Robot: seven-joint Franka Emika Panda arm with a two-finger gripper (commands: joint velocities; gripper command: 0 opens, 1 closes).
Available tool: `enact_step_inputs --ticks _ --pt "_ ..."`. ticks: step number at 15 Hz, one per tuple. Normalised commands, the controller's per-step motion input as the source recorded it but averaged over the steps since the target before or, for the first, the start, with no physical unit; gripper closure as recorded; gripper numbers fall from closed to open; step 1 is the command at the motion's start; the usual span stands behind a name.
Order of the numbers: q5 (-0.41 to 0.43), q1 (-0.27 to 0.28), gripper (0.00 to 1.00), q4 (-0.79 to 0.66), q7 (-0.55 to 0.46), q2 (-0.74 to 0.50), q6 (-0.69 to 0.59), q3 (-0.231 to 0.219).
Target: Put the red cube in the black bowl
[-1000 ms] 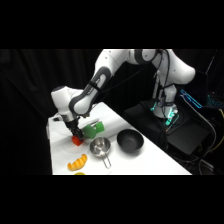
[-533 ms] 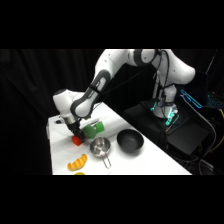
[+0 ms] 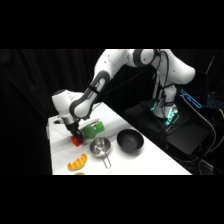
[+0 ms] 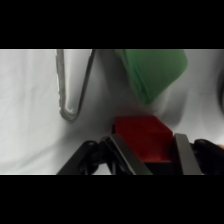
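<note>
End effector (image 4: 150, 150) was pictured low over the counter (image 3: 150, 155) at the left of the side view, its two fingers (image 4: 126, 156) set either side of the red cube (image 4: 142, 136). In the wrist view the cube was seen filling the gap between the metal fingers at the lower middle of the frame, so the grip was judged to be closing on it, though whether the block was clear of the counter could not be told. In the side view the red cube (image 3: 75, 141) was shown at the tip of the end effector (image 3: 76, 138), just beside a green object (image 3: 93, 129).

A metal cup (image 3: 100, 147) was seen below and right of the green object, a separate metal utensil appearing at the upper left of the wrist view. The black bowl (image 3: 130, 141) was found further right, past the cup, near the centre of the side view. An orange croissant-shaped toy (image 3: 77, 162) lay at the lower left.

The grasping step was judged to be in hand. A lift was then called for, followed by a carry rightward over the cup to a point above the bowl, where the cube would be released.
</note>
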Motion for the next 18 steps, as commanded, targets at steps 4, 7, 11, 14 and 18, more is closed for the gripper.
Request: enact_step_inputs --ticks 4,7,11,14,18 --pt "-0.132 -0.007 0.72 0.17 -0.06 0.03 0.0 0.045" --pt "-0.137 0.031 0.72 -0.02 0.02 -0.21 -0.07 0.015" --pt "-0.135 0.063 0.72 -0.15 0.08 -0.35 -0.2 -0.019" --pt "-0.118 0.079 0.72 -0.32 0.09 -0.44 -0.2 -0.035" --pt "-0.094 0.082 0.72 -0.54 0.11 -0.56 -0.13 -0.042"
